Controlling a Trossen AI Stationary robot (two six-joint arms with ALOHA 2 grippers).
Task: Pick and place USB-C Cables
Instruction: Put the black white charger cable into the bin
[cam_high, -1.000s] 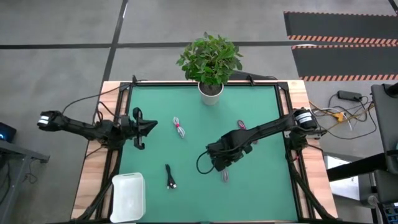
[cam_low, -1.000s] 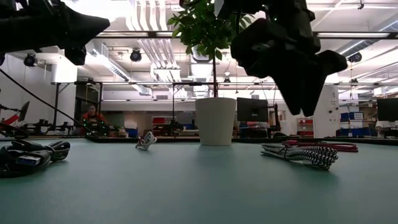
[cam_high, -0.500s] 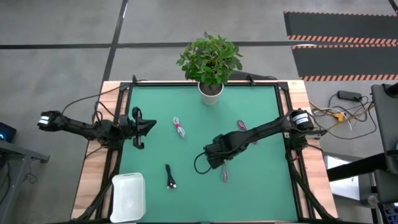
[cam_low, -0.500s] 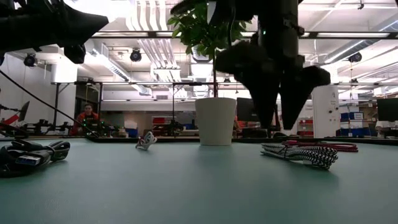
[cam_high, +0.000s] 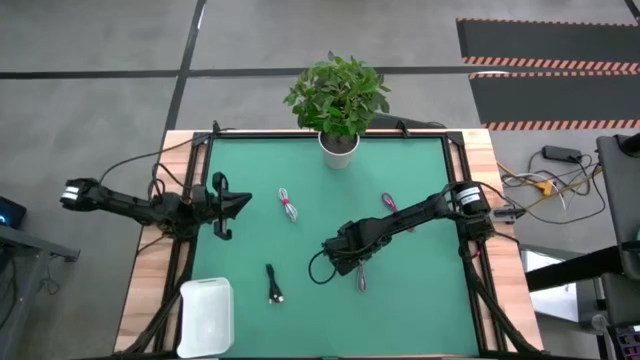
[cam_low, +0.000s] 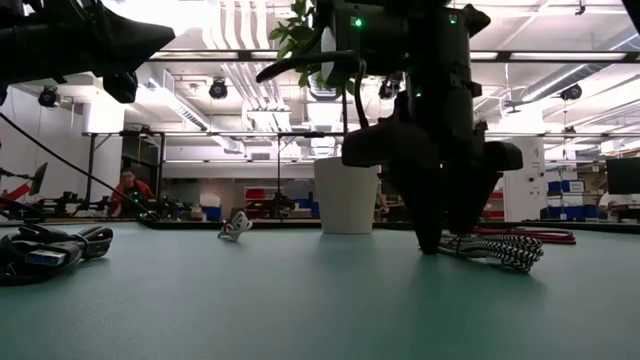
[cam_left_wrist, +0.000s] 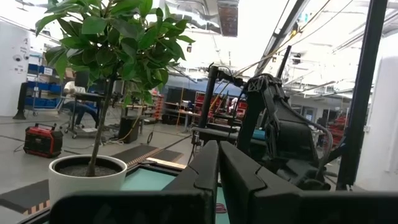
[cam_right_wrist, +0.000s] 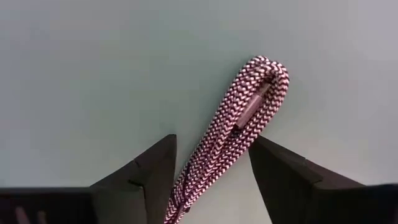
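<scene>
My right gripper (cam_high: 352, 258) is open and low over the green mat, pointing down. In the right wrist view its fingers (cam_right_wrist: 155, 171) stand on either side of the pink-and-white braided cable bundle (cam_right_wrist: 239, 127), which lies flat on the mat (cam_high: 361, 279) (cam_low: 492, 249). The magenta cable (cam_high: 388, 203) lies farther toward the far right. The white-and-red cable (cam_high: 288, 205) lies left of centre, and the black cable (cam_high: 274, 284) lies toward the near edge. My left gripper (cam_high: 238, 203) (cam_left_wrist: 217, 171) is shut and waits above the mat's left edge.
A potted plant (cam_high: 338, 100) stands at the middle of the far edge. A white box (cam_high: 205, 315) sits at the near left corner. A loop of black arm wiring (cam_high: 320, 266) hangs beside the right gripper. People sit in the room beyond the table (cam_low: 128, 188).
My right gripper has moved toward the table's left and a little toward the near edge. It has also come down from well above the mat until its fingertips are at the surface, over the pink-and-white cable. The cables have stayed where they were.
</scene>
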